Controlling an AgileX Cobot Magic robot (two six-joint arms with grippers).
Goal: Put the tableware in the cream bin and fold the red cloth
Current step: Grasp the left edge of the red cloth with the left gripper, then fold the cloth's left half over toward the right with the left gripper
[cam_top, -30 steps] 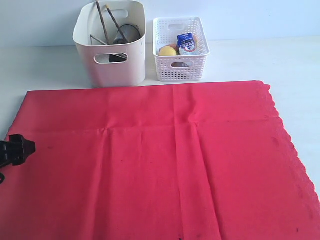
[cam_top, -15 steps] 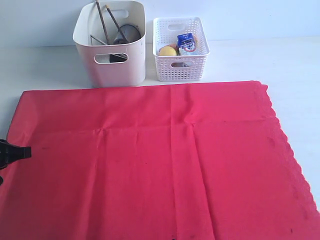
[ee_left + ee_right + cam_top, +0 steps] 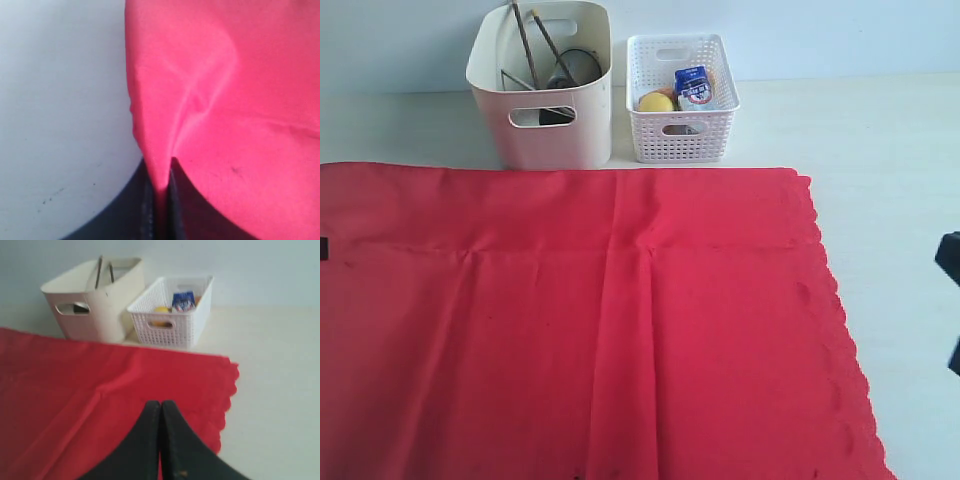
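Exterior and right wrist views both face the cream bin (image 3: 545, 140) across red cloth (image 3: 570, 320).

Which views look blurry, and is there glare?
Exterior view: sharp, evenly lit, no glare on the bright red scalloped cloth. Left wrist view: close and soft, cloth folds blurred. Right wrist view: mildly blurred throughout, tall cream plastic bin soft-edged.

Light bright, even, diffuse, with no glare. The bright red fabric cloth (image 3: 570, 320) reads saturated, its creases soft darker lines. Faint shadow at the foot of the tall cream plastic bin (image 3: 545, 110). Close to my left gripper (image 3: 160, 170) everything is out of focus. Beyond my right gripper (image 3: 160, 404), bin and white lattice-walled plastic basket (image 3: 170, 315) look hazy and low in contrast.
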